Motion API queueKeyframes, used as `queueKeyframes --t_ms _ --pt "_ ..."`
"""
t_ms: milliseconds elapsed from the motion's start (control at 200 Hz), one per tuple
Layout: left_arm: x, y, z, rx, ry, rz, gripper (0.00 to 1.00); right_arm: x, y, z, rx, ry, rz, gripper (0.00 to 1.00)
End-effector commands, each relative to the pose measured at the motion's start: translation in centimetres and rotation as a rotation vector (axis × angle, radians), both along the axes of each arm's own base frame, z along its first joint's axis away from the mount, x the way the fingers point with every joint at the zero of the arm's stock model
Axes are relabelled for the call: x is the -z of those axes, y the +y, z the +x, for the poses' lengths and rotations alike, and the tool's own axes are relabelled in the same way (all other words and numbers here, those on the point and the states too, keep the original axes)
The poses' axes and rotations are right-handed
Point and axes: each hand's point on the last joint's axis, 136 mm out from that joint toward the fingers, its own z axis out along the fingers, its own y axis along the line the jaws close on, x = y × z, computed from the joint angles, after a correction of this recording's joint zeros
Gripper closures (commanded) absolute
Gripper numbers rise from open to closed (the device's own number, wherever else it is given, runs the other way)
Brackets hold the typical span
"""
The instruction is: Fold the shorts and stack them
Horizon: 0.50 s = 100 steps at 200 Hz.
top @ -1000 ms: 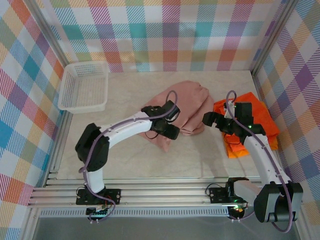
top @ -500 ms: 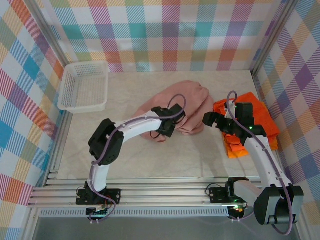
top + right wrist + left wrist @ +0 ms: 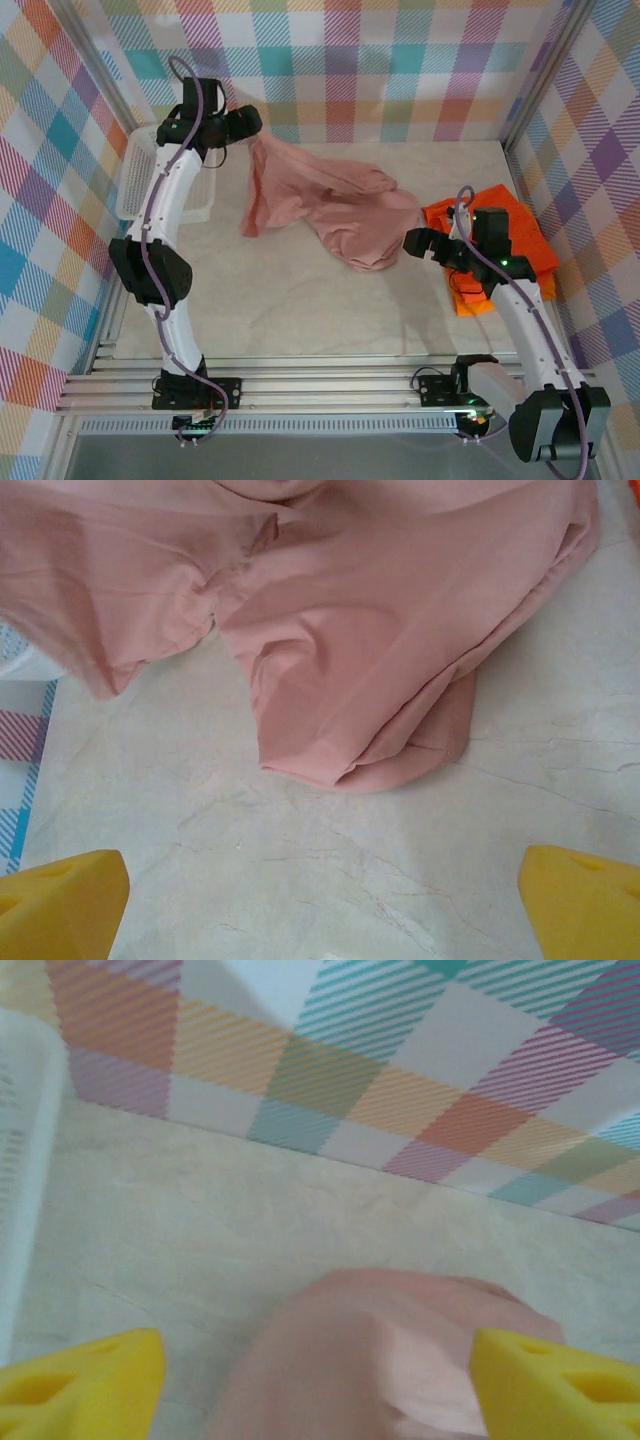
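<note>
The dusty pink shorts lie spread across the middle of the table, one edge drawn up toward the back left corner. There my left gripper hovers. In the left wrist view its yellow fingers stand wide apart, with a fold of pink shorts between and below them. The orange shorts sit piled at the right, under my right arm. My right gripper is open just right of the pink cloth's near end. In the right wrist view the pink shorts lie ahead of the open gripper.
The white mesh basket stands at the back left, partly under my left arm, and its wall is at the left of the left wrist view. Plaid walls close in the back and both sides. Bare table lies in front of the pink shorts.
My left arm has swung from the table's middle to the back left corner, and the pink shorts have been pulled open and leftward. The right arm has barely moved.
</note>
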Motion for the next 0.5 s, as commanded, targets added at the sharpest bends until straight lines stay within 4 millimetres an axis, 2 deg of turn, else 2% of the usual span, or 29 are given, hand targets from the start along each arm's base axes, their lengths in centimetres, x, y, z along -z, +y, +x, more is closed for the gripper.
queueKeyframes --t_ms 0,95,170,215,250,255,345,425,495 --pt "-1.9 -8.2 -4.9 0.255 -0.011 -0.062 0.02 0.0 0.6 -0.2 -0.037 -0.007 -0.001 0.01" --pt "-0.8 -11.9 -8.6 0.344 0.003 -0.05 0.0 0.3 0.1 0.7 -0.012 0.003 -0.031 0.01" --pt "1.6 -14.0 -11.3 0.386 0.041 -0.024 0.0 0.3 -0.1 1.9 -0.007 0.004 -0.072 0.0" --pt "3.5 -14.5 -12.5 0.381 0.067 0.006 0.0 0.2 -0.1 2.9 -0.014 0.001 -0.094 0.01" --pt "4.8 -14.3 -13.2 0.355 0.086 0.023 0.0 -0.1 0.1 3.9 -0.02 -0.002 -0.105 0.0" --pt "5.5 -14.1 -13.4 0.348 0.102 0.03 0.0 -0.2 0.2 4.1 -0.021 -0.003 -0.106 0.0" --pt "8.4 -12.4 -14.2 0.243 0.139 0.014 0.0 -1.0 1.2 6.8 -0.029 0.004 -0.127 0.01" --pt "9.8 -10.6 -14.7 0.166 0.158 -0.007 0.0 -1.2 2.7 9.5 -0.008 0.027 -0.119 0.01" --pt "10.3 -9.0 -15.2 0.117 0.177 -0.052 0.0 -1.1 4.1 11.9 0.036 0.058 -0.072 0.01"
